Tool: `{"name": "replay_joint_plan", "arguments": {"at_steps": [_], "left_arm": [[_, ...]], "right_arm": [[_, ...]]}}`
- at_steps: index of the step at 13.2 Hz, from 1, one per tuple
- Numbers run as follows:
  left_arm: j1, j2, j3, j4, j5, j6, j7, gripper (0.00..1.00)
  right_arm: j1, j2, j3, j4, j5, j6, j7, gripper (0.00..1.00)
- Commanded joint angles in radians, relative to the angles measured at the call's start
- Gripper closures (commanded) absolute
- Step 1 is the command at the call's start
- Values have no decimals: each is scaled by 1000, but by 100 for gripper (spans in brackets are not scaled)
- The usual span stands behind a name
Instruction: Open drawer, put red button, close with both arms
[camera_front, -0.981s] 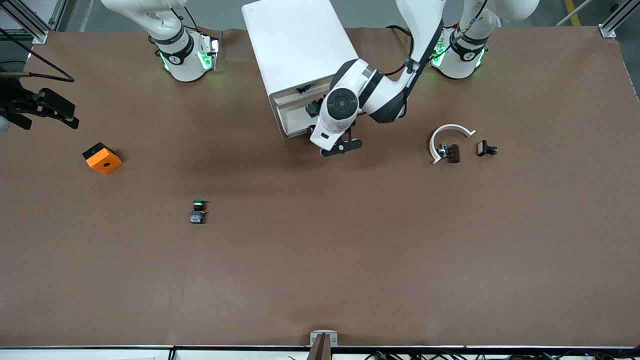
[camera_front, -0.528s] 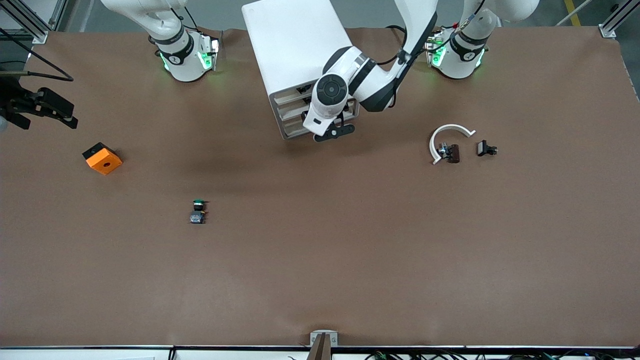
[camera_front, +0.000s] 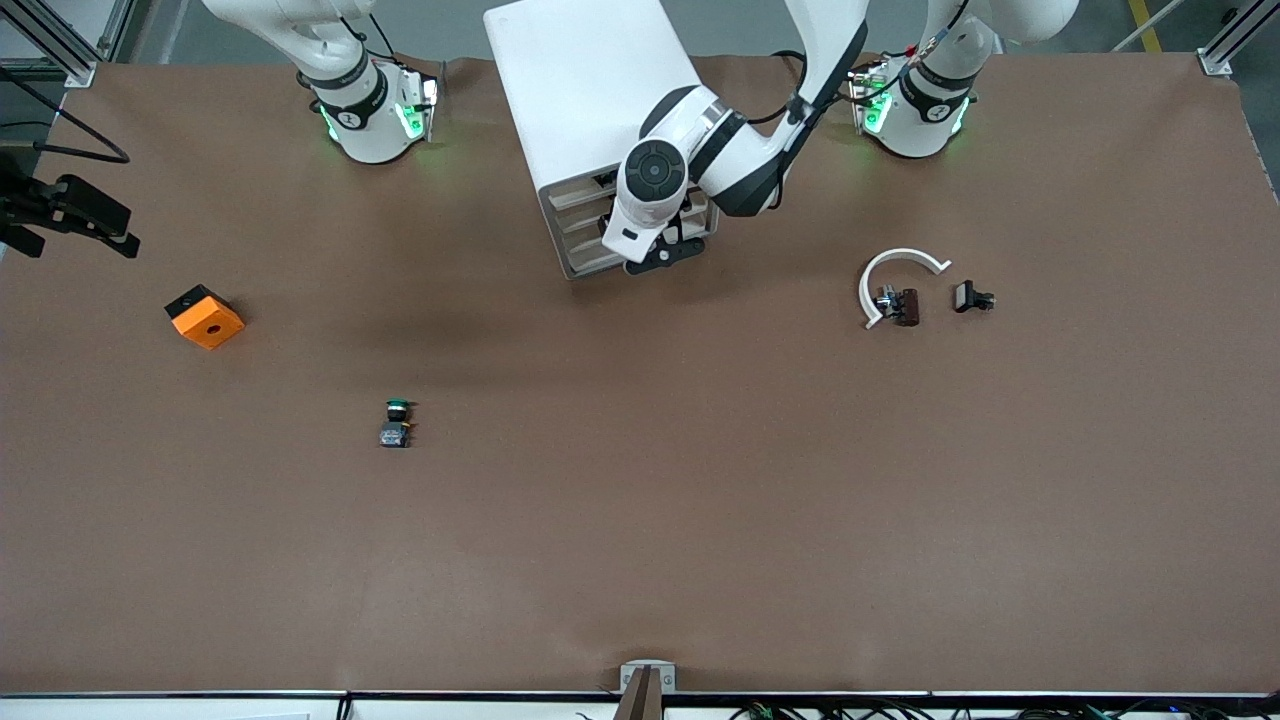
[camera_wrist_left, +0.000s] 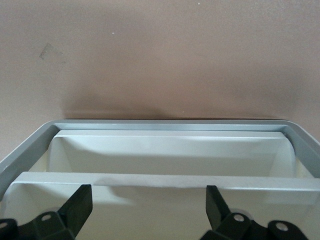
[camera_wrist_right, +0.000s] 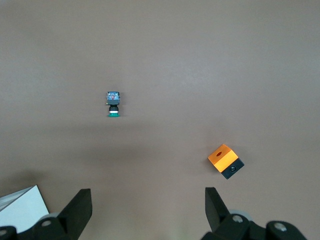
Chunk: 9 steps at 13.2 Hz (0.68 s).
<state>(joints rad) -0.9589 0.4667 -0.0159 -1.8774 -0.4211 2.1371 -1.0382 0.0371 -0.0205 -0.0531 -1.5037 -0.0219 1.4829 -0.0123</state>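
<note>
**Left end effector at the drawer fronts, right arm waiting**

We see the left end effector (camera_front: 660, 250) against the front of the white drawer cabinet (camera_front: 590, 90), which stands on the bench (camera_front: 700, 500) between the two arm bases. Its fingers (camera_wrist_left: 77, 207) are spread apart with nothing between them, and the left wrist view looks straight over a grey-rimmed drawer front (camera_wrist_left: 165, 125) just ahead of them.

The right end effector (camera_front: 75, 215) waits up at the right arm's end of the bench, its fingers (camera_wrist_right: 77, 210) also apart and empty, over the orange block (camera_front: 204, 317).

We cannot find the red button in any view; whether it lies inside the cabinet we cannot tell. The green-capped switch (camera_front: 396, 422) lies on the open bench, nearer the front camera than the orange block. Toward the left arm's end lie a white curved piece (camera_front: 897, 264), a small dark part (camera_front: 900, 303) touching it, and a small black part (camera_front: 972, 297) just beside.
</note>
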Motion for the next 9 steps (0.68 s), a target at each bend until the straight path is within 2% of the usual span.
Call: {"name": "replay_joint_plan", "arguments": {"at_steps": [1, 4, 9], "left_arm": [[29, 1, 11, 17, 19, 21, -16, 0], [95, -5, 34, 43, 83, 21, -14, 0], [302, -16, 34, 142, 174, 11, -2, 0]], "right_arm": [[-13, -9, 15, -3, -3, 2, -9, 0], [-11, -7, 15, -3, -3, -1, -9, 0], [-11, -7, 15, -3, -3, 0, -9, 0]]}}
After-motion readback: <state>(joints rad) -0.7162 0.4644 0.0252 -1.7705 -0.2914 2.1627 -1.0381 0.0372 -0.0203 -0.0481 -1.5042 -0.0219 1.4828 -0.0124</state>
